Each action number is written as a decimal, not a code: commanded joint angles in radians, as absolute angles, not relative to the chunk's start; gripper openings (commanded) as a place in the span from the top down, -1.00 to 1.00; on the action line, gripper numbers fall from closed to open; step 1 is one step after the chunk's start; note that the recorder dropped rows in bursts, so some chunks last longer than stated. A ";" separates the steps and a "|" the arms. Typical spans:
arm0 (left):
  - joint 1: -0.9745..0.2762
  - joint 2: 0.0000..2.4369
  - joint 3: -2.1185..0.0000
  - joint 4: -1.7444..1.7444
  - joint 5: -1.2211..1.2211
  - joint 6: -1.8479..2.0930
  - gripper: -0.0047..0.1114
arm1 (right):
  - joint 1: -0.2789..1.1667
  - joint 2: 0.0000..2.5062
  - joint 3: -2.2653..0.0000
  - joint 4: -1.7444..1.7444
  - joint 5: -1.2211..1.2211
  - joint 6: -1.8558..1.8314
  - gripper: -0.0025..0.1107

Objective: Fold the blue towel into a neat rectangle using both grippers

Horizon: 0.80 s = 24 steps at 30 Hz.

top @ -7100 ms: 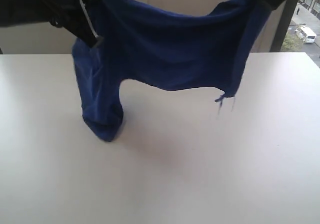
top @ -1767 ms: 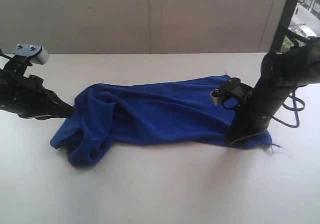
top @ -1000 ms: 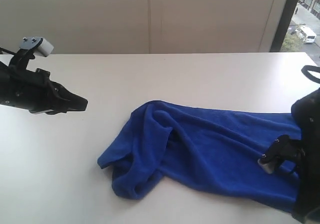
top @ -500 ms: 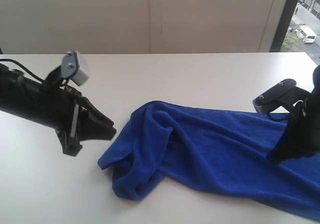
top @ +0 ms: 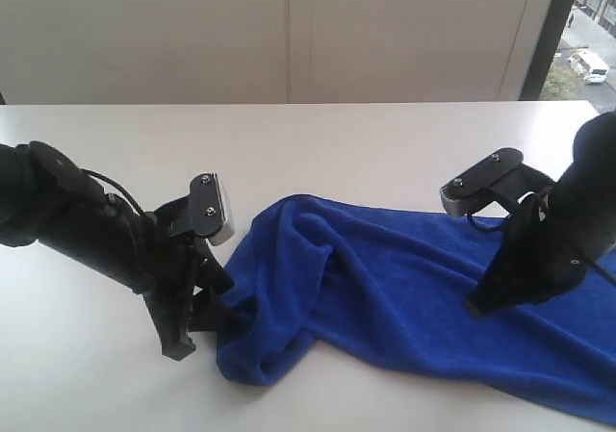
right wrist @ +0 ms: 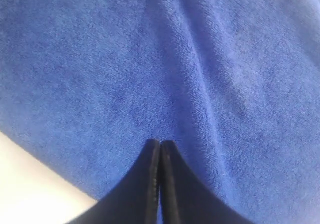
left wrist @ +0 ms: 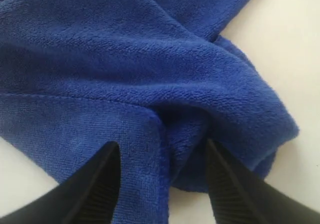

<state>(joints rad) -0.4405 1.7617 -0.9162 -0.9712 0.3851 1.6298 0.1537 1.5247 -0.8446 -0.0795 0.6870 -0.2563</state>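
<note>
The blue towel (top: pixel 385 278) lies crumpled on the white table (top: pixel 337 143), bunched at its left end and running off toward the lower right. My left gripper (top: pixel 217 302) is down at that bunched left end. In the left wrist view it (left wrist: pixel 160 148) stands open, its two black fingers (left wrist: pixel 100 179) either side of a hemmed fold of the towel (left wrist: pixel 125 49). My right gripper (top: pixel 476 307) points down onto the towel's right part. In the right wrist view it (right wrist: pixel 160 143) is shut, tips together over the cloth (right wrist: pixel 150 59), with nothing seen between them.
A pale wall runs behind the table's far edge. A dark window frame (top: pixel 547 28) stands at the back right with a street outside. Bare tabletop lies in front of and behind the towel.
My left gripper has swung right and down to the towel's left end and has opened. The right arm has come down over the towel, still shut. The towel has come down onto the table.
</note>
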 commanded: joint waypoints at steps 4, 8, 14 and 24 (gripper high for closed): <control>-0.483 1.793 -0.917 -1.037 0.291 1.650 -0.05 | 0.172 1.573 -0.848 -0.006 0.657 -0.309 0.96; -0.497 1.793 -0.921 -1.099 0.288 1.686 -0.05 | 0.189 1.610 -0.848 0.070 0.625 -0.382 0.96; -0.500 1.791 -0.921 -1.136 0.278 1.705 -0.05 | 0.200 1.660 -0.848 0.094 0.563 -0.382 0.96; -0.500 1.770 -0.921 -1.149 0.282 1.701 -0.05 | 0.200 1.765 -0.848 0.103 0.531 -0.382 0.96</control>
